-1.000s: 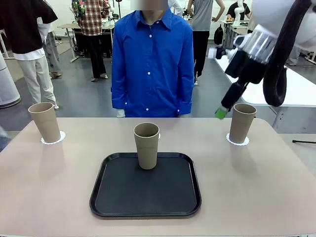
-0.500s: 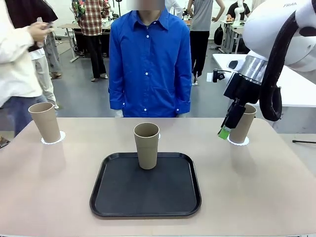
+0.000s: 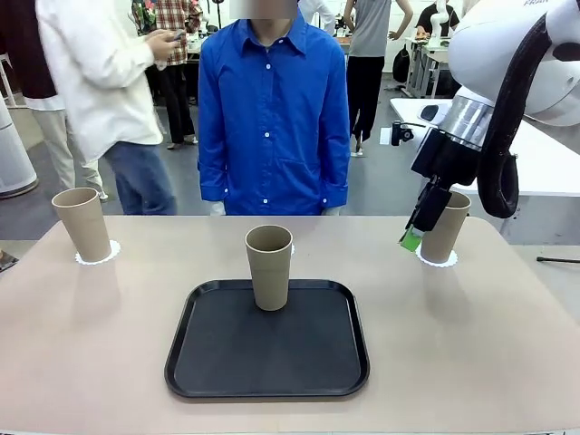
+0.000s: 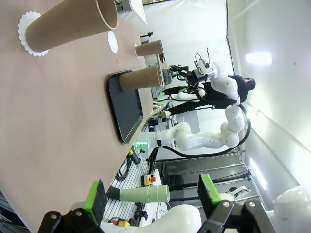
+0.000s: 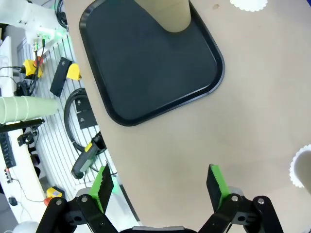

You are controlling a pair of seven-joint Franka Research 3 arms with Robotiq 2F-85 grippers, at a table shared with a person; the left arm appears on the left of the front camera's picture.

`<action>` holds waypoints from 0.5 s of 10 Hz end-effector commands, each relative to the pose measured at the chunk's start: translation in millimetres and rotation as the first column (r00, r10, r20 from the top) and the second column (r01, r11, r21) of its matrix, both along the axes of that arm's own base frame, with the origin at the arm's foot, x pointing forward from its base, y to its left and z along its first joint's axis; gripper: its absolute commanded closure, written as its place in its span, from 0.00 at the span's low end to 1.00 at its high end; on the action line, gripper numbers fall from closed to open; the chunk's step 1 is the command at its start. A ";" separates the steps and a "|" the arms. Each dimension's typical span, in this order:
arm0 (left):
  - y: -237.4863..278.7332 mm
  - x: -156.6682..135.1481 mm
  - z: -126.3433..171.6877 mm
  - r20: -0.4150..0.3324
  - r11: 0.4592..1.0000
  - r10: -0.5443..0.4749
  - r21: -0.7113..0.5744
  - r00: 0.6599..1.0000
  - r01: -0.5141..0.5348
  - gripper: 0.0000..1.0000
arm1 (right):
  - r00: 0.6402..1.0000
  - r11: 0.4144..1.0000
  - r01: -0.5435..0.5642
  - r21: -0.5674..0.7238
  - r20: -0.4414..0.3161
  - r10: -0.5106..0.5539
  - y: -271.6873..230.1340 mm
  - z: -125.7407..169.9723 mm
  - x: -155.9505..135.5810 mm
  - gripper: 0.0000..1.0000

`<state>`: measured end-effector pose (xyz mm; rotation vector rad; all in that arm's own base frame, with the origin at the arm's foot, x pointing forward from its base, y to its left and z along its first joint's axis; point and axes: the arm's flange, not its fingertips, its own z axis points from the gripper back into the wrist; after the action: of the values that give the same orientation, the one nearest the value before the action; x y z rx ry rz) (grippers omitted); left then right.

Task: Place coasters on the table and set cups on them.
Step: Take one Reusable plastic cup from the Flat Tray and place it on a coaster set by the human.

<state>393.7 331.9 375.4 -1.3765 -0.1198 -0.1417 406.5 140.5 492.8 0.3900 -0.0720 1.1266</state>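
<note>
partial dark lettering "fra", cut off, on white right arm (image 3: pixel 497 45)

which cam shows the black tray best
The front view: the whole tray lies in frame, one cup standing near its far rim. The right wrist view cuts off one side; the left wrist view shows it foreshortened, farther off.

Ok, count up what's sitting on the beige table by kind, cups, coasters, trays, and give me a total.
Cups: 3
Coasters: 3
Tray: 1
Total: 7
</note>
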 end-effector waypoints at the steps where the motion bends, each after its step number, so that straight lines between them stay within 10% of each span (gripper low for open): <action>1: -0.4 -2.1 2.1 0.002 1.000 0.004 0.000 1.000 -0.004 0.00 | 1.000 1.000 0.000 0.000 0.000 0.000 0.0 0.0 0.0 0.00; 3: -0.4 -2.1 2.1 0.002 1.000 0.004 0.000 1.000 -0.004 0.00 | 0.959 0.974 -0.146 0.171 0.266 0.097 17.7 -28.0 9.0 0.00; 5: -0.4 -2.1 2.1 0.002 1.000 0.004 0.000 1.000 -0.004 0.00 | 0.928 0.924 -0.174 0.341 0.372 0.037 28.5 -52.9 22.3 0.00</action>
<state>393.7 331.9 375.4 -1.3764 -0.1199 -0.1417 426.6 163.7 469.9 0.4139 -0.4722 1.2232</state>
